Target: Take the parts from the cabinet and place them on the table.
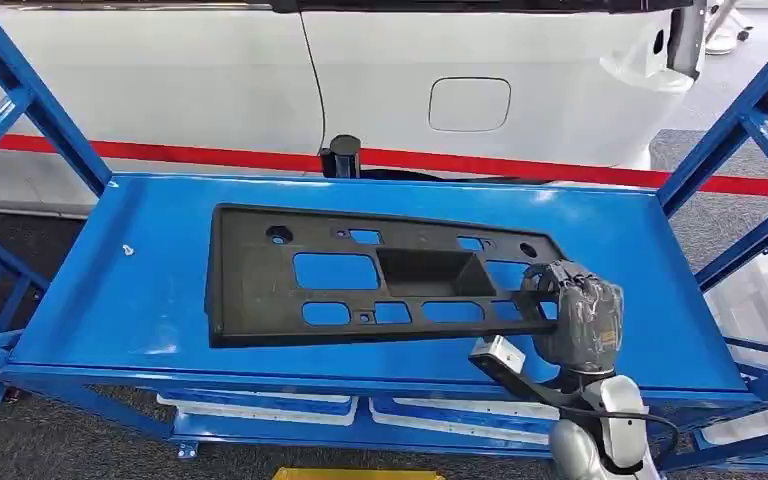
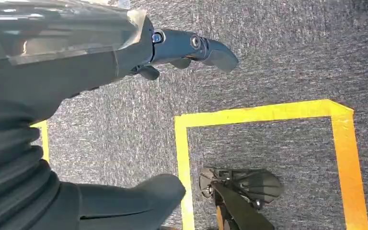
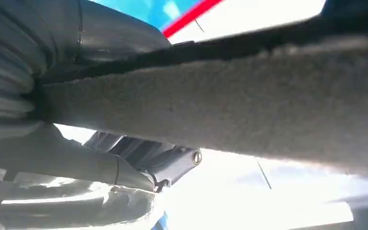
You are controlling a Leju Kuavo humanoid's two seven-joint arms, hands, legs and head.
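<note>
Meanwhile the right hand (image 1: 582,318) grips the black panel's (image 1: 360,275) end above the blue table (image 1: 100,290), while the left hand (image 2: 124,52) hangs open, holding nothing, above the carpet (image 2: 278,57).

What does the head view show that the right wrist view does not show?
The head view alone shows the whole black panel held above the blue table, with its cut-outs, and the white car body behind. The right wrist view alone shows the panel's rough edge up close, running between the fingers. Both show the right hand gripping the panel's near right corner.
</note>
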